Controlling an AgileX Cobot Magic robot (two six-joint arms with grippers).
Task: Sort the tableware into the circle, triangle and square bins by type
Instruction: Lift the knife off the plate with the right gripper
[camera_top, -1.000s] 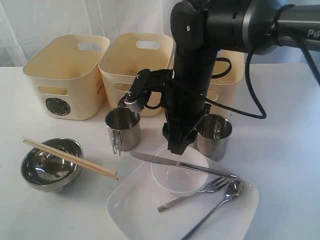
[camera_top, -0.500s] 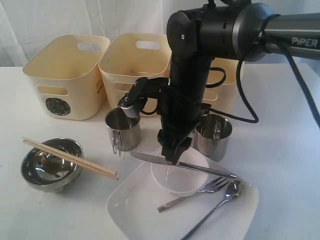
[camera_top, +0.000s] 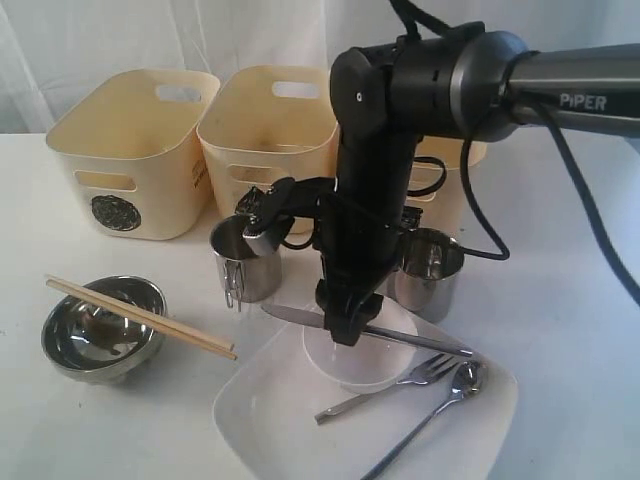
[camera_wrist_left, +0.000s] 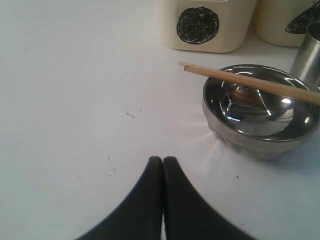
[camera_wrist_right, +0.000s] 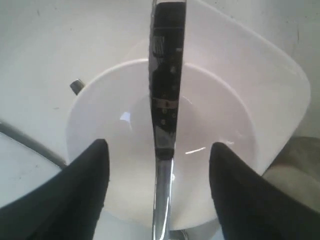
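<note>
Well, from the outside camera I see my right claw (camera_top: 345, 332) low over the knife (camera_top: 410, 341). The knife lies across the clear bowl (camera_top: 350, 375) on the white plate (camera_top: 260, 420), so it is lifted up and easy to pinch. In the left wrist camera, my left claw (camera_wrist_left: 163, 167) is pressed together, holding nothing. It hangs above the bare surface (camera_wrist_left: 70, 90) near the steel bowl (camera_wrist_left: 260, 120), out of the way. In the right wrist camera, the right claw is spread wide, one finger on each side of the knife, not touching it. I think the squeeze comes next.
</note>
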